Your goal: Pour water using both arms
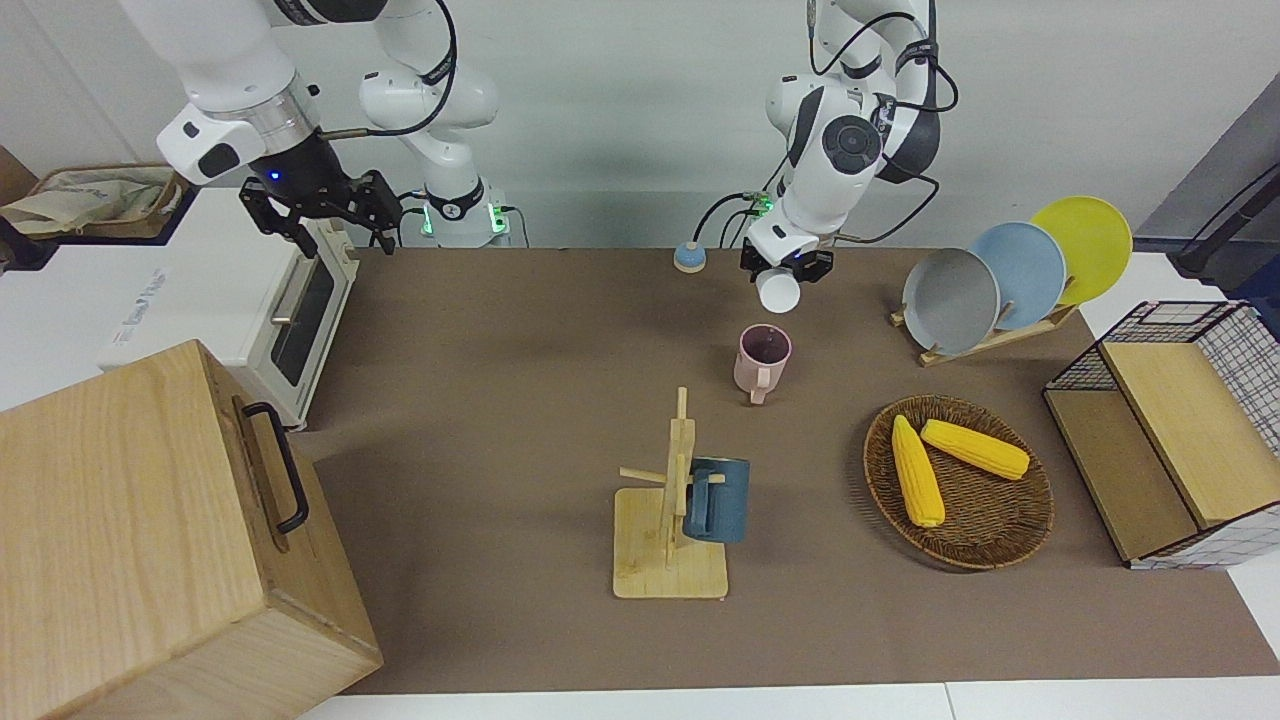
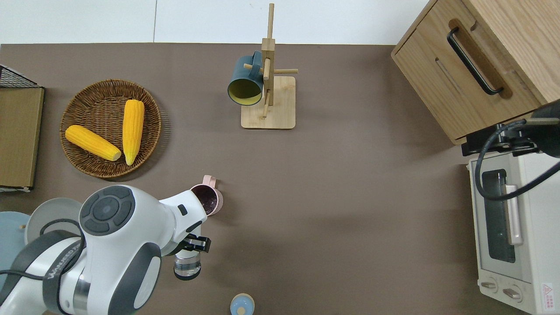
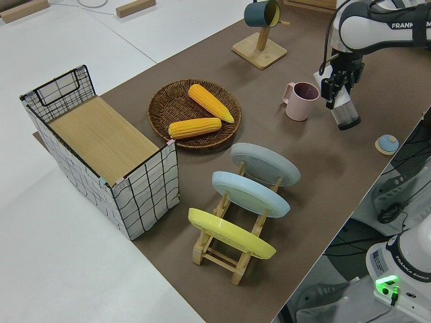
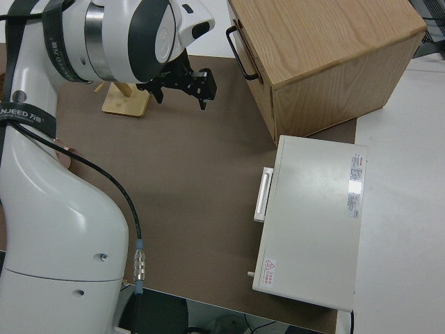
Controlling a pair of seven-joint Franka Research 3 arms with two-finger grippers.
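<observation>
My left gripper (image 1: 790,266) is shut on a clear bottle (image 1: 777,292) and holds it up in the air, slightly tilted. In the overhead view the left gripper (image 2: 193,244) and the bottle (image 2: 187,267) are over bare mat between the pink mug (image 2: 211,201) and a small blue cap (image 2: 242,305). The mug (image 1: 762,358) stands upright, its handle pointing away from the robots. The left side view shows the bottle (image 3: 345,113) hanging below the left gripper (image 3: 340,84), beside the mug (image 3: 301,101). My right gripper (image 1: 322,218) is open and parked.
A wooden mug tree (image 1: 672,520) with a blue mug (image 1: 716,499) stands farther from the robots. A basket (image 1: 990,535) with two corn cobs, a plate rack (image 1: 985,340) and a wire crate (image 1: 1180,330) stand toward the left arm's end. A toaster oven (image 1: 300,300) and a wooden box (image 1: 150,540) stand toward the right arm's end.
</observation>
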